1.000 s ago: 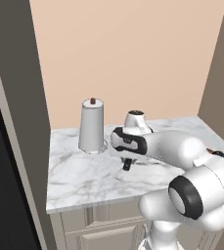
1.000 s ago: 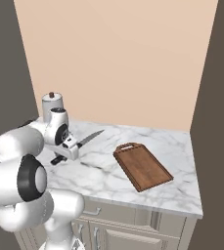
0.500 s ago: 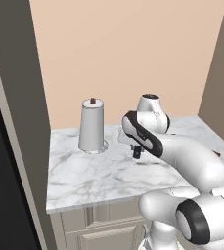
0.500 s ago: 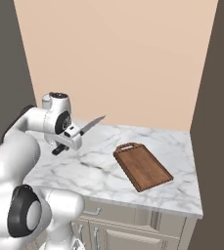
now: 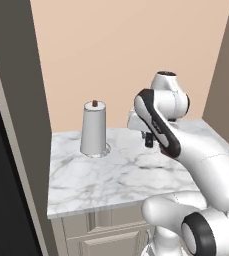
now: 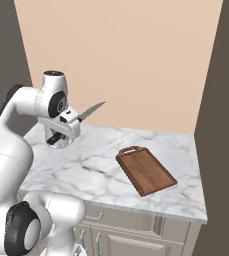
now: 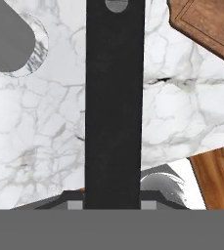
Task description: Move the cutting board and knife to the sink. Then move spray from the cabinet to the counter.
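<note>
Claw: your claw (image 6: 66,120) is clamped on the knife (image 6: 90,110) by its black handle, lifted clear above the left part of the worktop (image 6: 106,165); the blade sticks out sideways and slightly upward toward the back wall (image 6: 136,60).
Knife in the hand view: the black handle (image 7: 114,102) runs straight up the middle, so you see little of what lies directly beyond it.
Risk, grip: you hold the knife near one end; a fast swing could, I judge, twist it in the fingers or let it slip.
Risk, blade: the tip points toward the wall, so turning close to it may scrape.
Risk, roll: the paper-towel roll (image 5: 94,128) stands just beside the wrist; a low sweep could knock it over.
Board: the cutting board (image 6: 146,171) lies flat on the right part of the worktop, handle toward the wall, well apart from the claw.
Worktop: white marble with grey veins, over cream panelled doors (image 6: 136,240).
Room: a peach back wall, with dark grey-brown panels (image 6: 221,100) at both sides.
</note>
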You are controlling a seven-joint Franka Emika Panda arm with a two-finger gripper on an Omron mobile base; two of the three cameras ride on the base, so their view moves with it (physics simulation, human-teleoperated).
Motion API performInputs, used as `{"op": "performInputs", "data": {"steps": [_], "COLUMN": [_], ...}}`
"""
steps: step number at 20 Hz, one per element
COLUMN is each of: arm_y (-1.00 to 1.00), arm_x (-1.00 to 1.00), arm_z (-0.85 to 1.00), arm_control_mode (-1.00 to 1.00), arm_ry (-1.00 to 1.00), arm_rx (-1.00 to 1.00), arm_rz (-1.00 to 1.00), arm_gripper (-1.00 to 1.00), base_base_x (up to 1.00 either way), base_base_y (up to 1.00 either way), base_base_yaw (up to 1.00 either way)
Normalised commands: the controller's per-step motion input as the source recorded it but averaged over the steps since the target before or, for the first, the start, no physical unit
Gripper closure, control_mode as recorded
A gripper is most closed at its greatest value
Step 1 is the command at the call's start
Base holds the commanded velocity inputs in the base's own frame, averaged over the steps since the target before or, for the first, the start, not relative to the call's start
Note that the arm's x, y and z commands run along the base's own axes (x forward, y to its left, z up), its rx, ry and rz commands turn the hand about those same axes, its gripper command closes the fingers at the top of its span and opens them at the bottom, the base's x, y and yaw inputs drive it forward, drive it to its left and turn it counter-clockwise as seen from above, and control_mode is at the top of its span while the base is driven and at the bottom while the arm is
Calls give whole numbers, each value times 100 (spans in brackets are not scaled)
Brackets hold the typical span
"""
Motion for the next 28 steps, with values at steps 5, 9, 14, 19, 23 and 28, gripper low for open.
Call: {"op": "performInputs", "data": {"steps": [5,9,14,19,23,28], "arm_y": [-8,0,0,0,0,0], "arm_x": [-69,-58,-34,-19,-42,-54], "arm_z": [20,22,47,37,51,55], "arm_control_mode": [-100,-100,-100,-100,-100,-100], "arm_ry": [-1,-16,-25,-20,-15,-14], "arm_rx": [0,0,0,0,0,0], "arm_rz": [0,0,0,0,0,0], "arm_gripper": [100,100,100,100,100,100], "base_base_x": [0,0,0,0,0,0], "base_base_y": [0,0,0,0,0,0], "base_base_yaw": [0,0,0,0,0,0]}}
